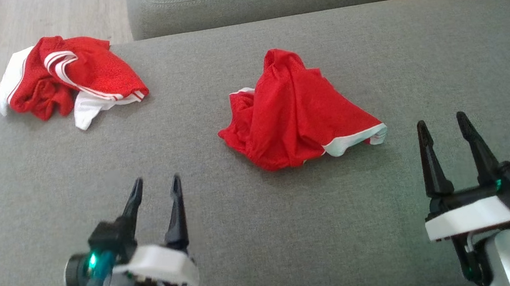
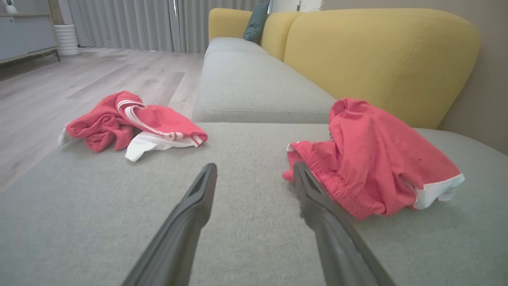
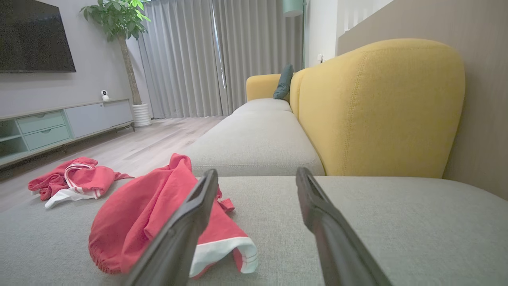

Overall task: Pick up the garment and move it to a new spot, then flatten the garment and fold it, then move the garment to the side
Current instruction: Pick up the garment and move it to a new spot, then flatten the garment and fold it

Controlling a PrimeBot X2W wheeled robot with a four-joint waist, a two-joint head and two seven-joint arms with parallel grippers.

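Head view | garment (image 1: 297, 109) crumpled | seat (image 1: 266, 237) edges well apart from it

The garment (image 1: 297, 109) lies bunched mid-seat (image 1: 266, 237), and its folds hide its underside, so I can't tell its cut. Seen from the right wrist, a finger (image 3: 188, 222) of the right jaws covers a strip of it. From the left wrist, a blurred finger (image 2: 321, 214) of the left jaws covers its near edge. The TV (image 3: 33, 35) is cropped at the corner. The white thing (image 3: 104, 95) on the cabinet (image 3: 59, 123) is too small to tell.
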